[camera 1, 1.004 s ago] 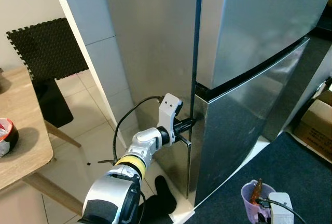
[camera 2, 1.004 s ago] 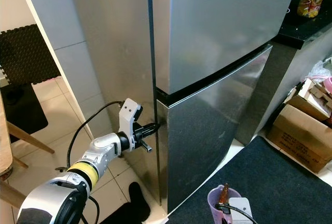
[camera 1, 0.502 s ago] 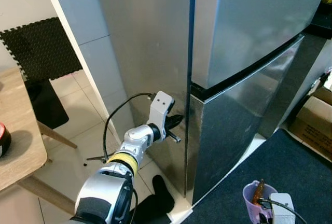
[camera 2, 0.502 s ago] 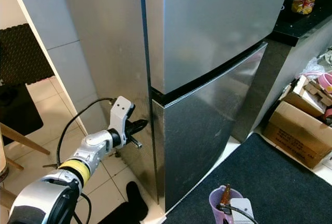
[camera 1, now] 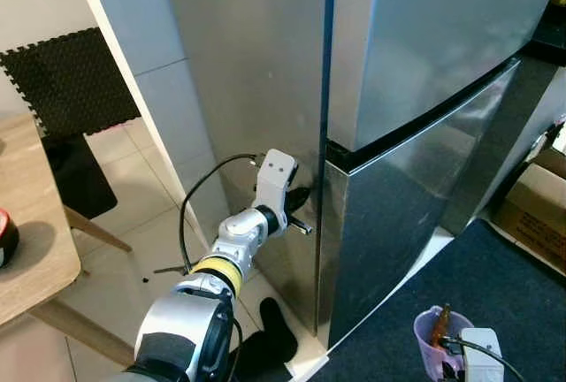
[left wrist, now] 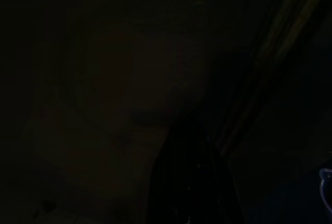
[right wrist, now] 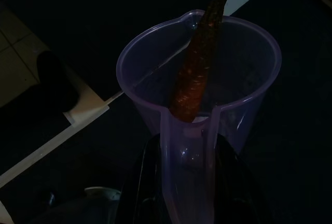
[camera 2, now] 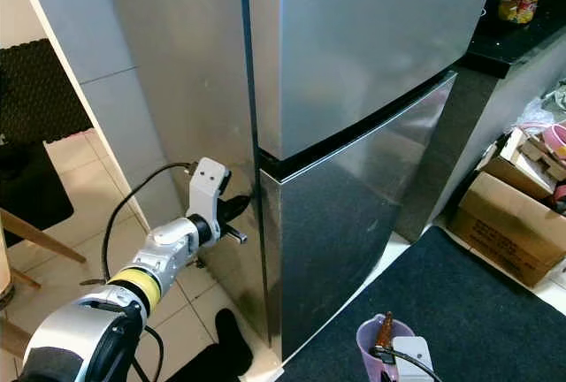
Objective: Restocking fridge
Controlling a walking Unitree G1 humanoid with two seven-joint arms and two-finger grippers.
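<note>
Left gripper (camera 1: 301, 210), can't tell if spread, sits at the tall steel fridge's (camera 1: 416, 72) heavy lower door edge; right gripper (right wrist: 187, 182) pinches a light purple plastic jug (right wrist: 199, 86) handle.

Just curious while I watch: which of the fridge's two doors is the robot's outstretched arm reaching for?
The lower door. The left gripper sits at its top left corner, just below the dark seam; the upper door lies above it.

Bright head views, dark wrist views
</note>
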